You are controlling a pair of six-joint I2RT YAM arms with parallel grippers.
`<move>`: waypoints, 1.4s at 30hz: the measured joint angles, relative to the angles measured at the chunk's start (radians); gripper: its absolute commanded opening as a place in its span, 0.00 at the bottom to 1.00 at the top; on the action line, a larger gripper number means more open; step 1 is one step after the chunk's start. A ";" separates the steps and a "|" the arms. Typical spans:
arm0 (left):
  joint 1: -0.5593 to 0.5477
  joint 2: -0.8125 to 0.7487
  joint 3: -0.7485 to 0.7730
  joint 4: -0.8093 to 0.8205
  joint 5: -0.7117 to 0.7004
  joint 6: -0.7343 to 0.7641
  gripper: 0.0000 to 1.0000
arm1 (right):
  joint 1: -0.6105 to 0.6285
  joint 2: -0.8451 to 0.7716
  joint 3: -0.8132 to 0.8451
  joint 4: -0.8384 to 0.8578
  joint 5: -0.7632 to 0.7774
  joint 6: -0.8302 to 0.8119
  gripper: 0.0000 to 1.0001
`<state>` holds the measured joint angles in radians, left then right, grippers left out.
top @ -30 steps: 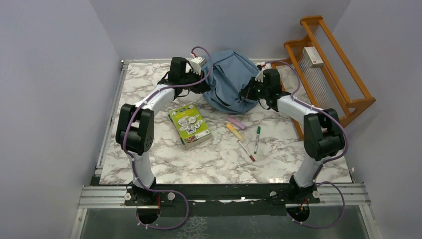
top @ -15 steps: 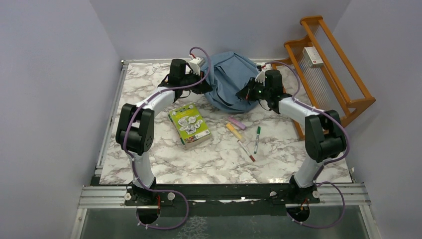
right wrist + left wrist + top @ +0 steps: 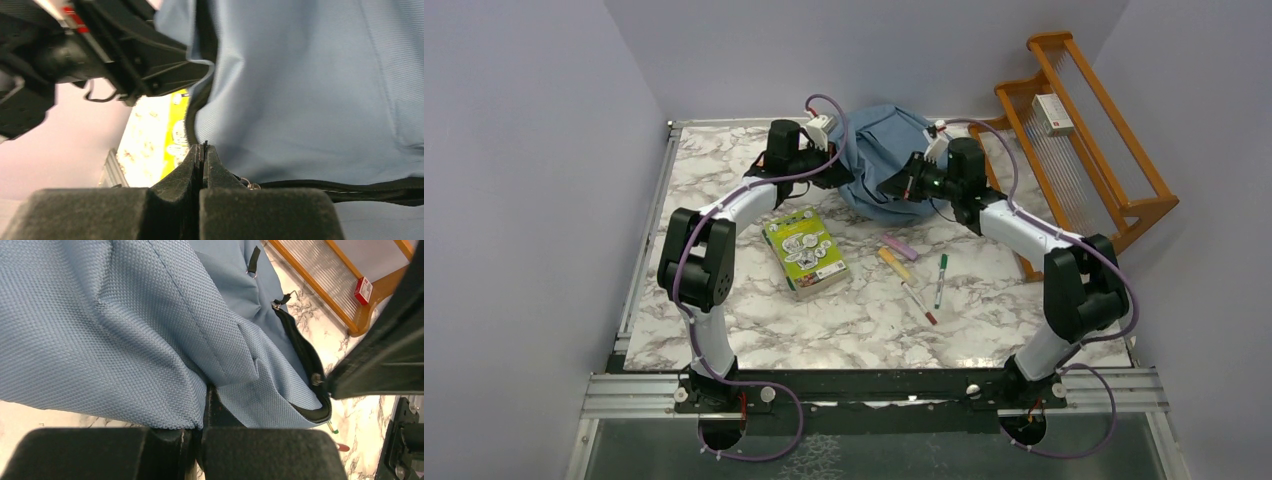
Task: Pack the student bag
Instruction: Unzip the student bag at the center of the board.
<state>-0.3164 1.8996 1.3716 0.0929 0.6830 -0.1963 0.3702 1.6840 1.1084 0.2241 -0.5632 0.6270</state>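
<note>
Snugly, student bag point(image 3: 879, 140) between left pincer point(image 3: 205, 397) and right pincer point(image 3: 204, 150), both closed

Soft slate-blue student bag point(image 3: 879, 150) lies slumped at the far centre, fabric bunched.

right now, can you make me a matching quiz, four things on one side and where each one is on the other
1 student bag
2 green book
3 green pen
4 white box

a on the wooden rack
b far end of the table
c beside the red-tipped pen
d lying flat, left of the yellow highlighter

Pairs: 1-b, 2-d, 3-c, 4-a
</note>
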 measured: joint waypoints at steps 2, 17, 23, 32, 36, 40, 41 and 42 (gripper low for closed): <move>0.000 0.000 -0.008 0.010 -0.005 -0.007 0.00 | 0.007 -0.027 -0.007 0.015 -0.011 0.013 0.01; -0.025 -0.016 -0.066 0.085 -0.037 -0.079 0.09 | 0.021 -0.065 0.018 0.063 -0.029 0.056 0.01; -0.051 -0.090 -0.132 0.119 -0.048 -0.116 0.47 | 0.029 -0.047 0.065 0.040 0.000 0.034 0.01; -0.048 -0.366 -0.314 0.095 -0.135 -0.104 0.62 | 0.031 -0.121 0.024 -0.018 0.075 -0.022 0.01; -0.045 -0.458 -0.355 0.086 -0.161 -0.066 0.66 | 0.032 -0.142 0.003 -0.055 0.098 -0.035 0.01; -0.046 -0.504 -0.355 0.080 -0.176 -0.026 0.68 | 0.035 -0.149 0.003 -0.103 0.111 -0.046 0.01; -0.046 -0.512 -0.355 0.080 -0.176 -0.019 0.68 | 0.035 -0.149 0.003 -0.111 0.111 -0.047 0.01; -0.046 -0.518 -0.355 0.081 -0.175 -0.014 0.68 | 0.035 -0.149 0.003 -0.119 0.110 -0.048 0.01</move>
<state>-0.3622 1.3815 1.0164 0.1738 0.5079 -0.2104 0.4053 1.5352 1.1110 0.1051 -0.4530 0.5785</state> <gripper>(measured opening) 0.673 0.015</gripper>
